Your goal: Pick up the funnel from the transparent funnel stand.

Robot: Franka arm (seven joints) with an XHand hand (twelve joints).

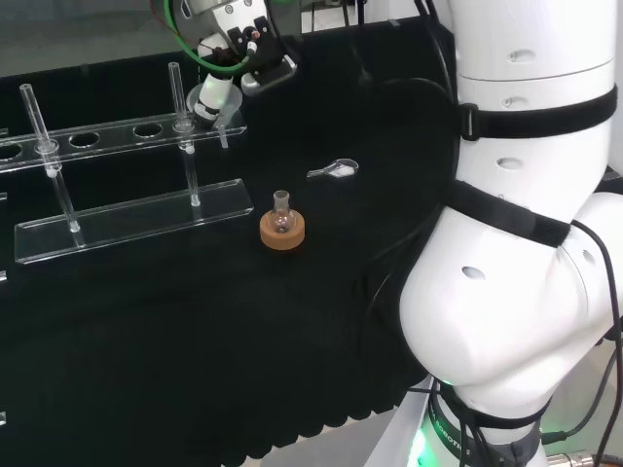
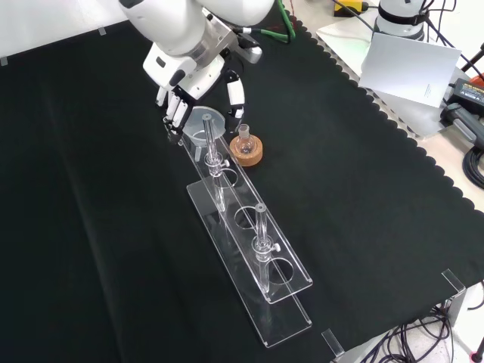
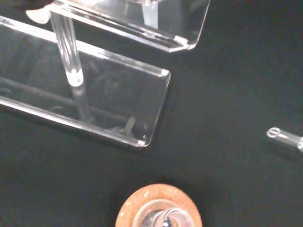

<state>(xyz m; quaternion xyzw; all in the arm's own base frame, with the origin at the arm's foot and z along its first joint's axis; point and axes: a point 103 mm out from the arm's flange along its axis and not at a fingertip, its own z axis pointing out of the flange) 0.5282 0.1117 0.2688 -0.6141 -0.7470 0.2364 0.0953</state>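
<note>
Hand (image 2: 198, 83) poised at the far end of the funnel stand (image 2: 249, 249), seen in the front view; fingers (image 2: 175, 110) hang down on one side of the funnel (image 2: 206, 119), thumb (image 2: 237, 97) on the other, so the rim sits in the gap between them. Fingers spread, nothing pinched; contact with the rim cannot be confirmed.

Funnel sits in the end hole of the stand's upper plate, bowl up, stem slanting down through the hole. Long axis tilted. It lies just below and between the digits, so closing on the bowl and lifting straight up looks like the move; a sideways pull would likely catch the stem in the hole.

Just beside the stand's end: cork ring (image 2: 247, 150) with a small flask (image 2: 243, 136) on it, close to the thumb, a likely thing to bump.

Farther off on the table (image 1: 195, 341), head view: small clear glass piece (image 1: 334, 169), well apart from the stand.
</note>
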